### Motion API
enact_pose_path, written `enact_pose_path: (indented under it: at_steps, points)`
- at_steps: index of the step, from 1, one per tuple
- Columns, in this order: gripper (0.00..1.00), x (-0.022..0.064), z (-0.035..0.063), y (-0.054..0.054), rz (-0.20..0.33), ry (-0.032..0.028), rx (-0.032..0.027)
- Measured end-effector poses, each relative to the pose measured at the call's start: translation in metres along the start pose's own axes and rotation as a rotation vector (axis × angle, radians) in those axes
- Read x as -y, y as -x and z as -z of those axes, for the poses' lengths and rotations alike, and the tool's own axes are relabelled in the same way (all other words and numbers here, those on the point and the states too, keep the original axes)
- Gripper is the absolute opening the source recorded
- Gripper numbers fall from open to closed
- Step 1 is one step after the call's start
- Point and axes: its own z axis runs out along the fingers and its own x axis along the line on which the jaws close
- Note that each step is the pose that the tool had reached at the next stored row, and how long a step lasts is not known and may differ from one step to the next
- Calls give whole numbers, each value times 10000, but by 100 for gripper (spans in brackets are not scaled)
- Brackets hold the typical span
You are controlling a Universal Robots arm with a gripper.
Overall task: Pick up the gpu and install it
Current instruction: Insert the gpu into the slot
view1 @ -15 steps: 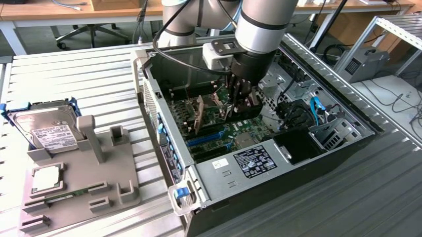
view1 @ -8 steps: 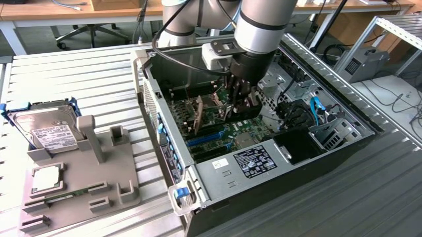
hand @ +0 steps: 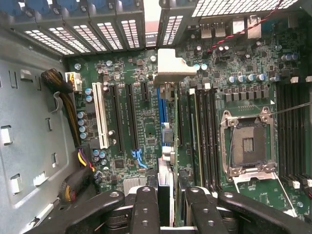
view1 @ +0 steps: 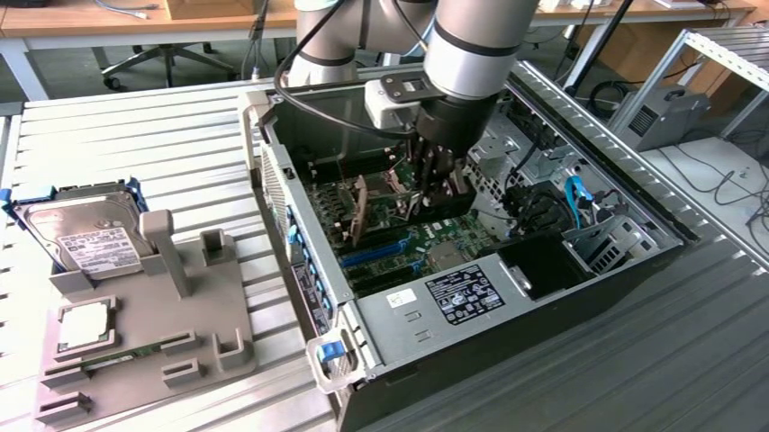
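The gpu (hand: pixel 166 180) stands edge-on between my fingers (hand: pixel 146 209) in the wrist view. Its silver end bracket (hand: pixel 168 66) reaches to the case's rear slot covers. The card lies along the blue slot (hand: pixel 161 105) on the green motherboard (hand: pixel 136 136); I cannot tell whether it is seated. In the exterior view my gripper (view1: pixel 433 193) reaches down inside the open computer case (view1: pixel 625 261), shut on the dark gpu (view1: pixel 447 205) just above the board.
A white slot (hand: pixel 100 114) and black slots lie beside the card, and the open CPU socket (hand: pixel 246 146) is on its other side. Cable bundles (hand: pixel 63 87) run along the case wall. A grey fixture (view1: pixel 180 315) at the exterior view's left holds a hard drive (view1: pixel 85 236).
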Motion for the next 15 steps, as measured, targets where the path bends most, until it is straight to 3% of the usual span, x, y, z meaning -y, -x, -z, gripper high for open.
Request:
enact_pose_path:
  at_steps: [15]
  points:
    - [26,-57,-17,-6,0,0,0]
